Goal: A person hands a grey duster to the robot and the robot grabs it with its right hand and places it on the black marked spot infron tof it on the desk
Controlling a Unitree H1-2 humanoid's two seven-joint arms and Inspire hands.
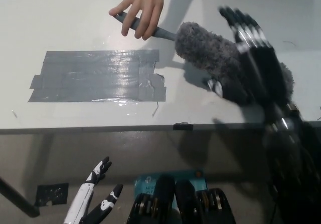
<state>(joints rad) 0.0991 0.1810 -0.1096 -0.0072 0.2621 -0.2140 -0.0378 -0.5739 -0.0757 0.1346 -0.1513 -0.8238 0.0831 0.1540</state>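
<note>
Duster (210, 53), handle held by a person's hand (143, 6), lies under the open right robot hand (253, 58).

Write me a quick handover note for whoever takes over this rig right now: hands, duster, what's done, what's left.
Right hand: open, spread over the duster head, not gripping.
Left hand: open, resting low below the desk edge.
Duster: a person's hand holds its handle, head above the desk.
Marked spot: bare tape patch.
Done: nothing.
Left: grab the duster, lay it on the spot.

A person's hand (142, 6) holds the grey duster (220, 63) by its handle beneath the spread black right hand (253, 53).
</note>
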